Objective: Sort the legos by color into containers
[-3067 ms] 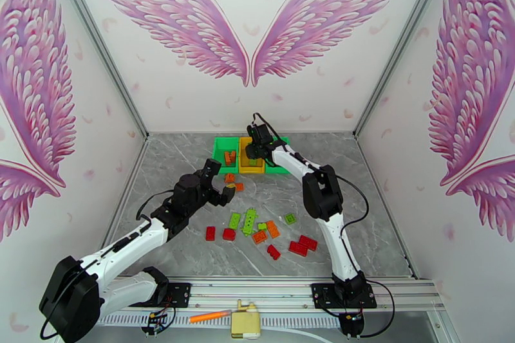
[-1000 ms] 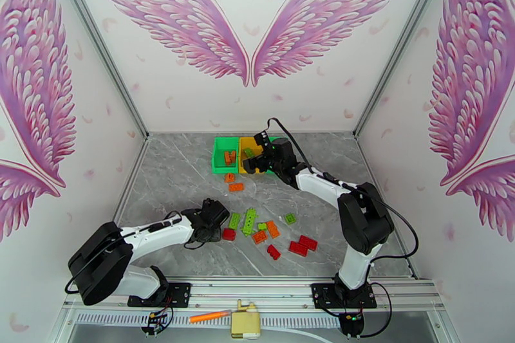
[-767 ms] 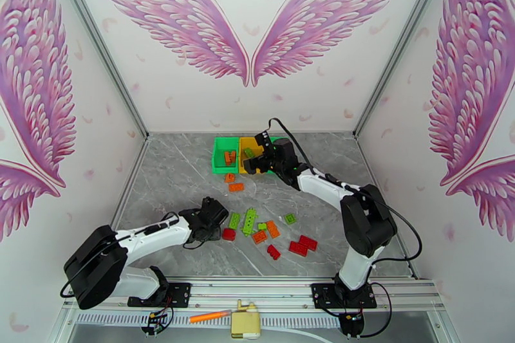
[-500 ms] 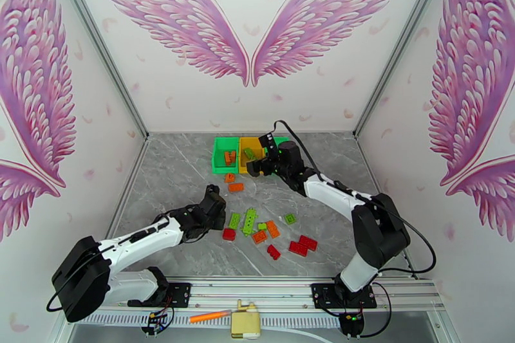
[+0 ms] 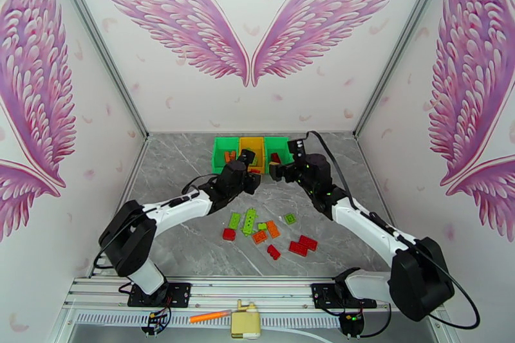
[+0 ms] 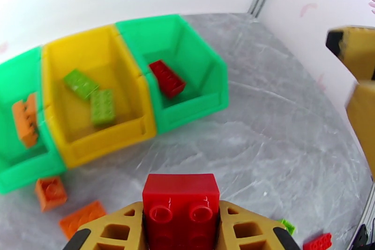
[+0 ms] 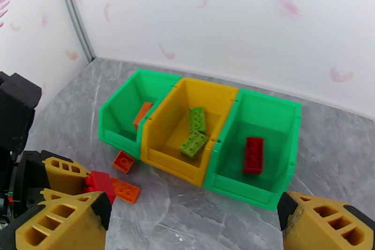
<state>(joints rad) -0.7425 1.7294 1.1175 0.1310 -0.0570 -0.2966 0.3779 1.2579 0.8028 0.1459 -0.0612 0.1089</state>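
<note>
Holding a red brick (image 6: 181, 192) clenched in my left gripper (image 6: 182, 227) just short of the bins (image 6: 101, 136) at the far edge of the table (image 6: 262, 119), I'd carry it clear over the front wall of the right green bin (image 6: 192, 108), where another red lego (image 6: 167, 79) lies, before letting go, while my right gripper (image 7: 192, 223) gapes empty above grey marble, between wing-painted walls (image 5: 257, 106).

Ahead of the left gripper (image 6: 181, 215), past its fingers (image 6: 243, 230) and the red lego (image 6: 181, 190) pinched between them, bare table (image 6: 281, 143) lies open up to the containers (image 6: 192, 108). Left-ahead, two orange legos (image 6: 51, 193) sit on it before the row. Rightward, the right gripper (image 5: 285, 159), fingers spread wide, crowds that side
</note>
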